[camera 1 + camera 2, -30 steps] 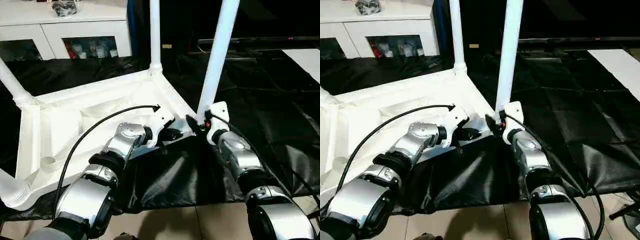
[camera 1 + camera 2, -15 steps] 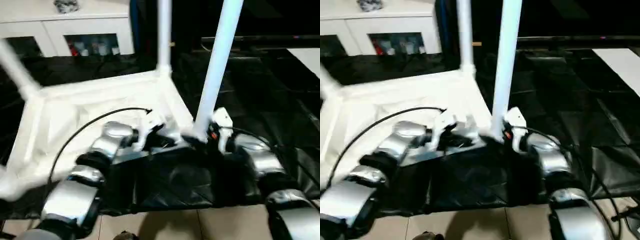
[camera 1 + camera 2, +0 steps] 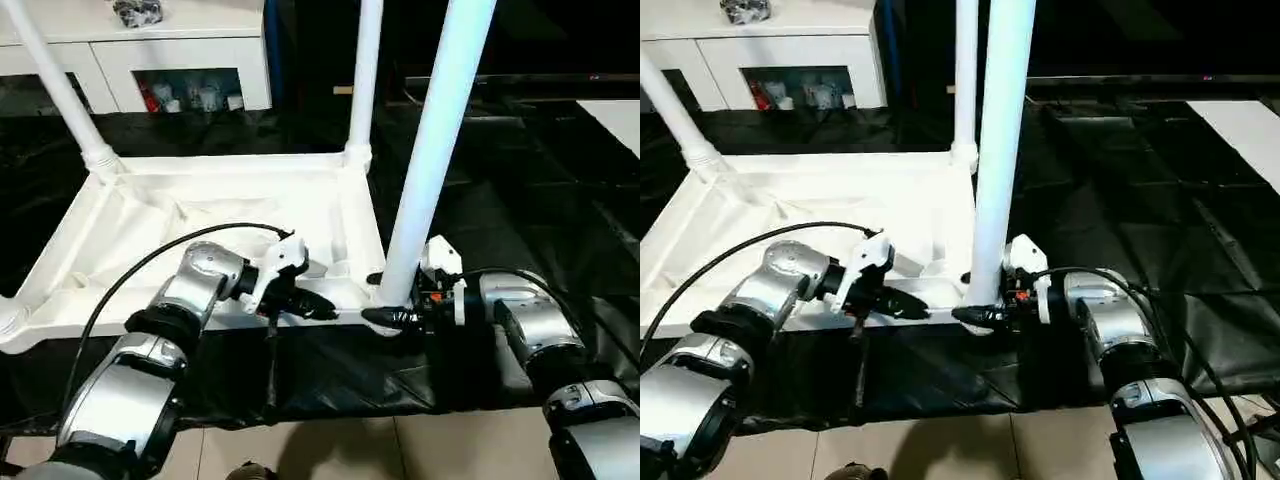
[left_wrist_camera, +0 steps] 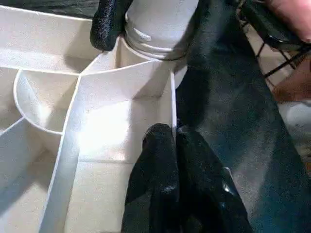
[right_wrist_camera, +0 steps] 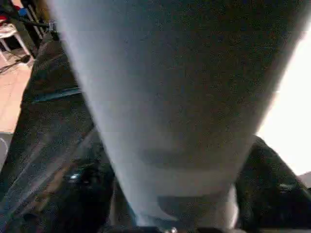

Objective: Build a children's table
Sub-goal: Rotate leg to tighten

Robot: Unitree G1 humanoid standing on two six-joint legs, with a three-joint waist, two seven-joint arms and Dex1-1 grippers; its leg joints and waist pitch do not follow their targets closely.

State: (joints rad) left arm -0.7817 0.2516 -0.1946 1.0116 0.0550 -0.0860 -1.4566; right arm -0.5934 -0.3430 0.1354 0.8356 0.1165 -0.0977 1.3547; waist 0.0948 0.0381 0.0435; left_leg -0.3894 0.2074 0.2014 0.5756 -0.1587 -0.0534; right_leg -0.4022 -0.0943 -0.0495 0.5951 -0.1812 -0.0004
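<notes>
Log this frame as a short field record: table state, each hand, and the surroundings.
table: white tabletop lies underside up on black sheeting
legs: near-corner leg stands upright in its socket; more legs at the other corners
left hand: shut, fingers at the tabletop's near rim
right hand: fingers either side of the near leg's base; grip unclear
background: white cabinet with glass doors

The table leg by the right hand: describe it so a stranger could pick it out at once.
Find the upside-down white table top on the black sheet. At its near corner stands the leg, its foot between the right hand's fingers; it looks thickest of the legs, being closest to the robot.
</notes>
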